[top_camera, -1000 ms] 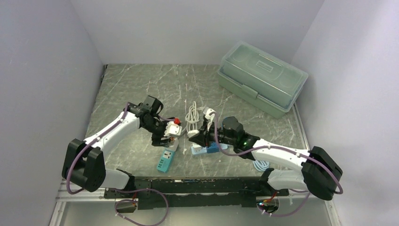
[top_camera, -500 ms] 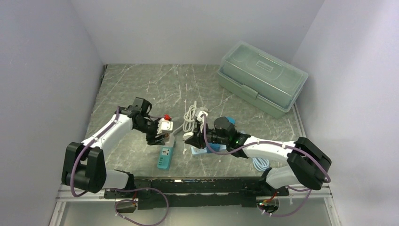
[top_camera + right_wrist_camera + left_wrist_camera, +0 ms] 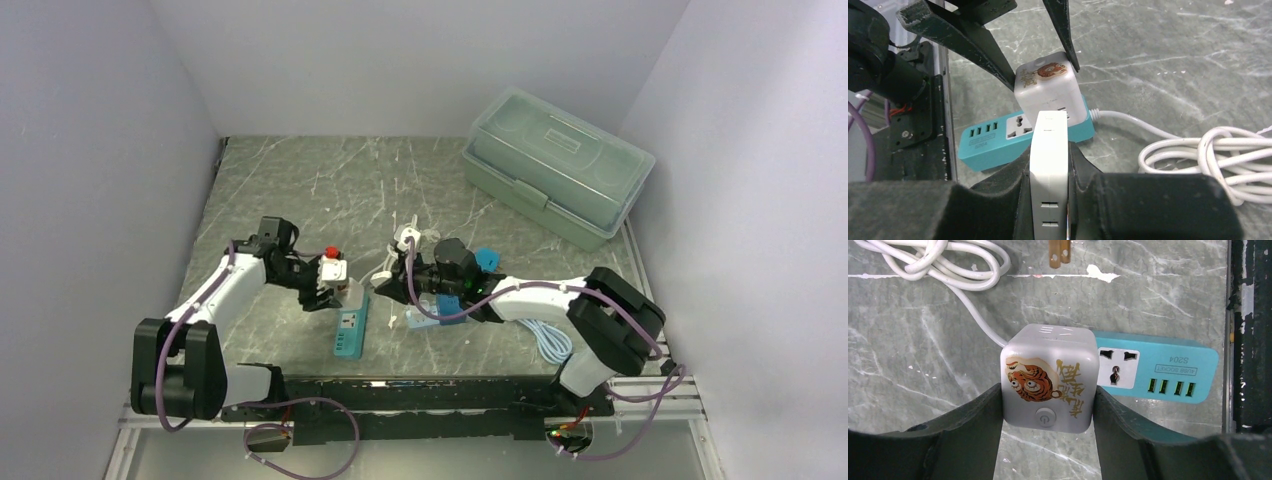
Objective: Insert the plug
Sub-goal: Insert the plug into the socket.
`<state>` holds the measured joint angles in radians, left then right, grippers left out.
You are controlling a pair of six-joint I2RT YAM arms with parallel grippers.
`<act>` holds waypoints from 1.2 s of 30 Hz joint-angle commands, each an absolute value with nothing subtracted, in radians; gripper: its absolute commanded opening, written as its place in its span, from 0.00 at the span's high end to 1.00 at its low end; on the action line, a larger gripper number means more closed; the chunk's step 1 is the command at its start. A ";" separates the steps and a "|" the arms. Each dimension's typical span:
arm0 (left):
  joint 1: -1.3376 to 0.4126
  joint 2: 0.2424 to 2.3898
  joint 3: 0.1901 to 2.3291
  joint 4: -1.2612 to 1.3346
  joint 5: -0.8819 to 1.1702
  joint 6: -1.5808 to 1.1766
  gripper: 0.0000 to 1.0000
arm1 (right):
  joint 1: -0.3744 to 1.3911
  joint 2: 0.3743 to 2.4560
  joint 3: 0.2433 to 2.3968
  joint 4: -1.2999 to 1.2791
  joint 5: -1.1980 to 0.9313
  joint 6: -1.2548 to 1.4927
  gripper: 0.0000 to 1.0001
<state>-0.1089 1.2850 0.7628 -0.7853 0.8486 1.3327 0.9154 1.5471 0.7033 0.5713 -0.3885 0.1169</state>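
Observation:
A flat white plug (image 3: pixel 1049 165) is clamped in my right gripper (image 3: pixel 1049 150); its brass prongs (image 3: pixel 1058 252) point at the cube. The white cube socket (image 3: pixel 1048 385) with a tiger picture sits between the fingers of my left gripper (image 3: pixel 1047 390), which press on both its sides. The cube (image 3: pixel 1048 85) sits on the cable end of a teal power strip (image 3: pixel 1158 372) lying on the table. In the top view the left gripper (image 3: pixel 330 282) and the right gripper (image 3: pixel 392 276) face each other a short gap apart.
A coiled white cable (image 3: pixel 1208 155) lies to the right of the plug. A pale green lidded box (image 3: pixel 557 165) stands at the back right. A light blue strip (image 3: pixel 430 315) and a blue-white cable (image 3: pixel 550 345) lie under the right arm. The black rail (image 3: pixel 1250 335) borders the near edge.
Both arms have shifted left. The left gripper has closed on the cube and holds it on the cable end of the teal strip. The right gripper has followed with the plug.

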 commanded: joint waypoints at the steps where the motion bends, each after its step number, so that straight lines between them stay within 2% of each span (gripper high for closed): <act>1: -0.091 1.288 0.692 -0.821 0.752 1.430 0.57 | 0.920 1.576 0.738 0.728 -0.428 0.025 1.00; 9: -0.091 1.238 0.609 -0.787 0.698 1.531 0.60 | 0.920 1.667 0.668 0.975 -0.491 -0.119 1.00; 14: -0.091 1.227 0.587 -0.790 0.683 1.550 0.60 | 0.919 1.737 0.698 1.004 -0.576 -0.143 1.00; 25: -0.091 1.207 0.571 -0.811 0.683 1.574 0.60 | 0.919 1.821 0.676 1.161 -0.566 -0.180 1.00; 36: -0.091 1.221 0.588 -0.825 0.687 1.569 0.59 | 0.917 1.842 0.660 1.178 -0.595 -0.206 1.00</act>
<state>-0.0879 1.1763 0.6411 -0.7044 0.8566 1.5070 0.9161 1.8530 0.6712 1.0927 -0.5602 -0.1787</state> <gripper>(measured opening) 0.632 0.231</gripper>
